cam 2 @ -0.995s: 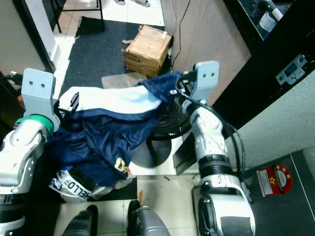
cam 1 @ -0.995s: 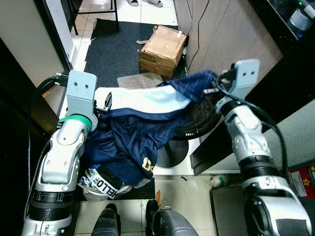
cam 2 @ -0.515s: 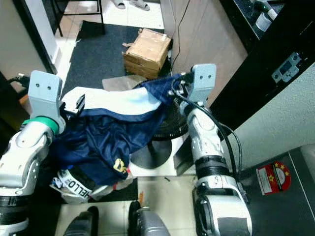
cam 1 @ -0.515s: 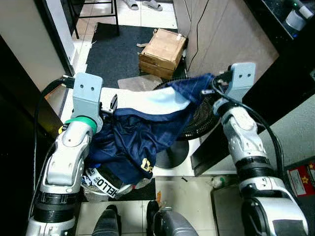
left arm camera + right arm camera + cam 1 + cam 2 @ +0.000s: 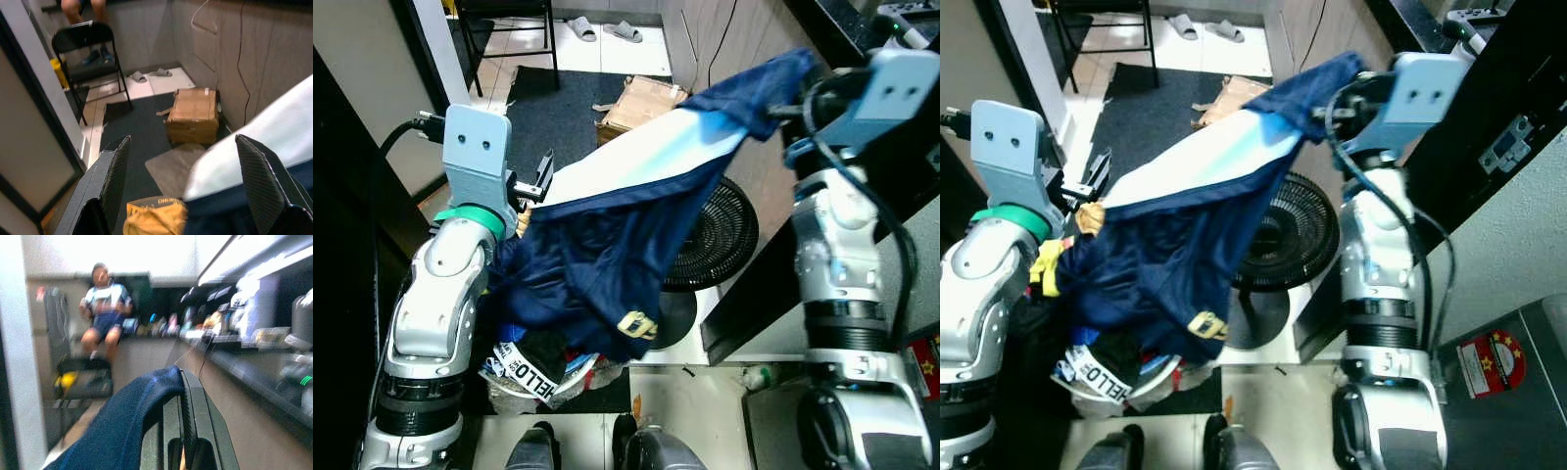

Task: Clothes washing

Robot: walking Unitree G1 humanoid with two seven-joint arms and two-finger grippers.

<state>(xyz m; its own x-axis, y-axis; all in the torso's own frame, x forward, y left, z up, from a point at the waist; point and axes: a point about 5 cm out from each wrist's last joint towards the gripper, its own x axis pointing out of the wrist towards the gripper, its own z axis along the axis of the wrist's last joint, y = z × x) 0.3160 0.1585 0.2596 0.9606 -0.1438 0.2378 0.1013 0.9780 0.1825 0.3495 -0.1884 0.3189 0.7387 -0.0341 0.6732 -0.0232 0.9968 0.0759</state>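
A navy garment (image 5: 607, 255) with a pale blue and white panel hangs stretched between my two arms. My right gripper (image 5: 781, 106) is raised high on the right and is shut on the garment's top end; in the right wrist view the blue cloth (image 5: 122, 431) wraps over its fingers (image 5: 193, 406). My left gripper (image 5: 536, 184) is lower on the left, its fingers (image 5: 115, 171) wide apart, with the white panel (image 5: 254, 142) lying against one of them. Under the garment stands a laundry basket (image 5: 533, 377) heaped with clothes, a yellow piece (image 5: 1053, 257) among them.
A black floor fan (image 5: 710, 235) lies on the floor just behind the garment. Further back a cardboard box (image 5: 641, 103) sits on a dark mat beside a folding chair (image 5: 85, 46). A dark counter (image 5: 901, 147) runs along the right. A person (image 5: 105, 308) sits far off.
My right gripper has risen sharply with the garment's end, pulling the cloth up into a slanted sheet. More of the basket's clothes show. The left arm has risen less.
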